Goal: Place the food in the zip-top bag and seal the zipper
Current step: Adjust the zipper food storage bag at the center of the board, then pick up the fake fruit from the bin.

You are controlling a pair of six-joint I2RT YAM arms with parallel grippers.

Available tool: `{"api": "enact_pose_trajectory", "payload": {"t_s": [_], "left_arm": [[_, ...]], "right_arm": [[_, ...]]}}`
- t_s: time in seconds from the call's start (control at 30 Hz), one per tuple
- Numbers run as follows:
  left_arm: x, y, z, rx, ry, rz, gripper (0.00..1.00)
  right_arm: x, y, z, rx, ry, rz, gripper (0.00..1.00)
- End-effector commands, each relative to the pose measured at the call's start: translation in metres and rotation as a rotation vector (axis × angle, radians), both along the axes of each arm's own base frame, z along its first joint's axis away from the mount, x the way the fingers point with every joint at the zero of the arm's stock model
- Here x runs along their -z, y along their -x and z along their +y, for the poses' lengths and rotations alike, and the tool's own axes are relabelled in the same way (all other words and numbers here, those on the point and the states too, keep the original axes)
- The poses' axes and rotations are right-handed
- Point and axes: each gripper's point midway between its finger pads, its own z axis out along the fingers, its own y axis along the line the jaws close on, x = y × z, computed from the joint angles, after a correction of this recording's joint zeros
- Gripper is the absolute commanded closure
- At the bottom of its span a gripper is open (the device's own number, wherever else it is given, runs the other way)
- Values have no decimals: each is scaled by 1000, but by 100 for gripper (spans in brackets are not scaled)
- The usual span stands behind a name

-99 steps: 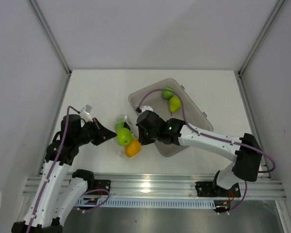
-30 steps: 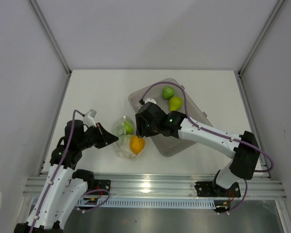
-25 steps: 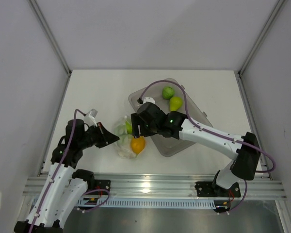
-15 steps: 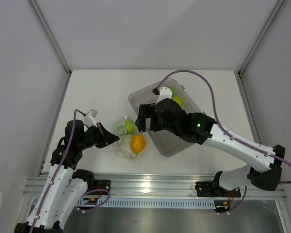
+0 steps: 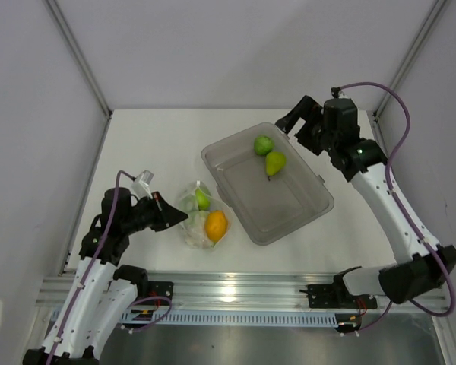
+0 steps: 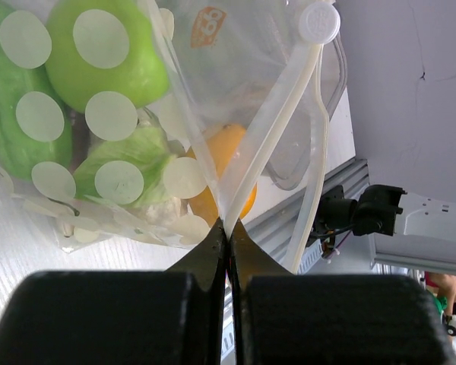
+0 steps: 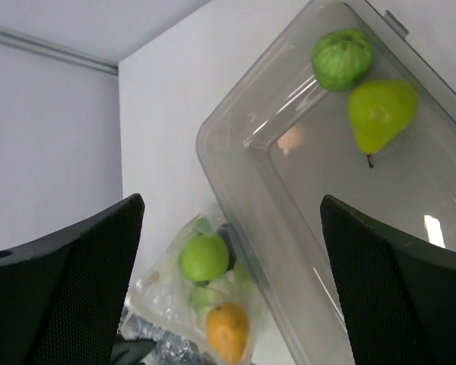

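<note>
The zip-top bag [image 5: 197, 218] lies left of the bin, with a green apple [image 5: 202, 199], an orange citrus [image 5: 216, 226] and pale green food inside. My left gripper [image 5: 178, 217] is shut on the bag's mouth edge. In the left wrist view its tips [image 6: 228, 228] pinch the white zipper strip [image 6: 273, 144]. My right gripper [image 5: 298, 125] hangs open and empty, raised over the bin's far right corner. From the right wrist view [image 7: 232, 199] I look down on the bag [image 7: 175, 304] and its citrus [image 7: 228, 331]. A second green apple [image 5: 264, 144] and a green pear [image 5: 273, 163] sit in the bin.
A grey translucent bin [image 5: 213, 153] stands at an angle in the middle of the white table, its near corner close to the bag. Grey walls close the table in on three sides. A metal rail runs along the near edge.
My right gripper opened beside the bag, let go of its edge, then rose and swung back right, past the bin's far corner. The left gripper kept its hold.
</note>
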Motion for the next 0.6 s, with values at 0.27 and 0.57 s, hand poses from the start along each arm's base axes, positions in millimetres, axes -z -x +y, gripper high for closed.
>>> {"api": "enact_pose_trajectory", "payload": {"t_s": [0.27,0.57], "left_arm": [[-16,-2,-3,20,15,-67,100],[-3,-8,-5,33,2,-52,99]], "right_arm": [[87,-105,-21,20,52,151,4],[140,-124,17,-35,190,204,12]]}}
